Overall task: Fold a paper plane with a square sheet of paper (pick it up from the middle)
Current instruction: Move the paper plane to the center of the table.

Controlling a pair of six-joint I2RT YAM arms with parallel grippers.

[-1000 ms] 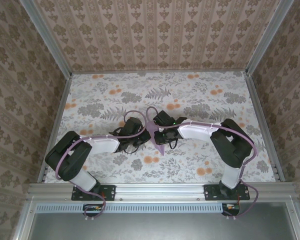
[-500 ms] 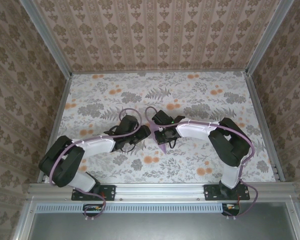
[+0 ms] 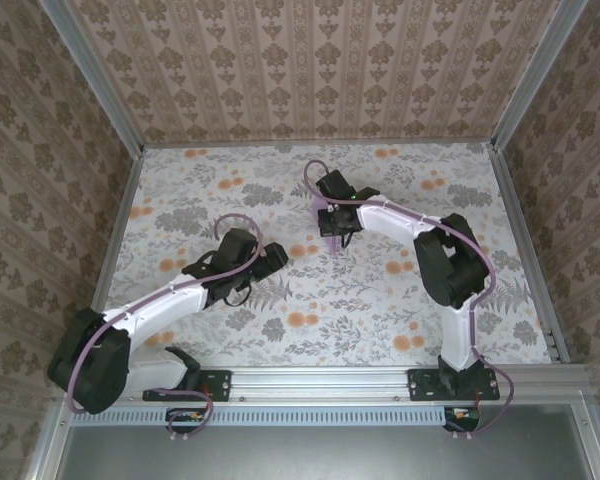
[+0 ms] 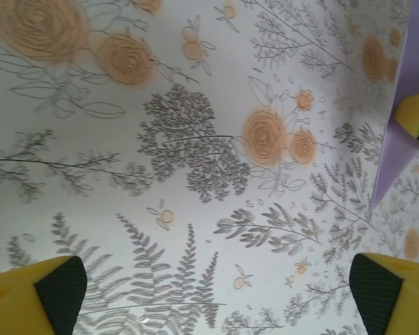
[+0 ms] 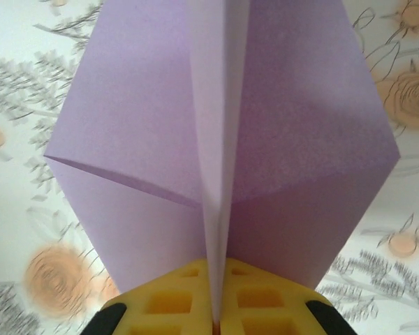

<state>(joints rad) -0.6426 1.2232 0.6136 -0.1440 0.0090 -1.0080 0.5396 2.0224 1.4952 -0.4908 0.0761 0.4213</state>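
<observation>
The square sheet of paper is folded into a lilac paper plane (image 5: 293,139) with two wings spread either side of a raised centre crease. My right gripper (image 5: 216,310) is shut on that crease from behind, its yellow pads pressed together. In the top view the right gripper (image 3: 330,224) holds the plane (image 3: 332,241) above the far middle of the table. My left gripper (image 3: 277,258) hovers lower and to the left, open and holding nothing. The left wrist view has its yellow fingertips (image 4: 35,293) wide apart over bare cloth, with the plane (image 4: 403,139) at the right edge.
A floral tablecloth (image 3: 430,300) covers the table. Aluminium rails (image 3: 115,240) run along both sides and the back, under patterned walls. The near rail (image 3: 320,380) carries both arm bases.
My left gripper opened, let go of the paper and drew back to the left. The right arm carried the plane away from the centre toward the far side.
</observation>
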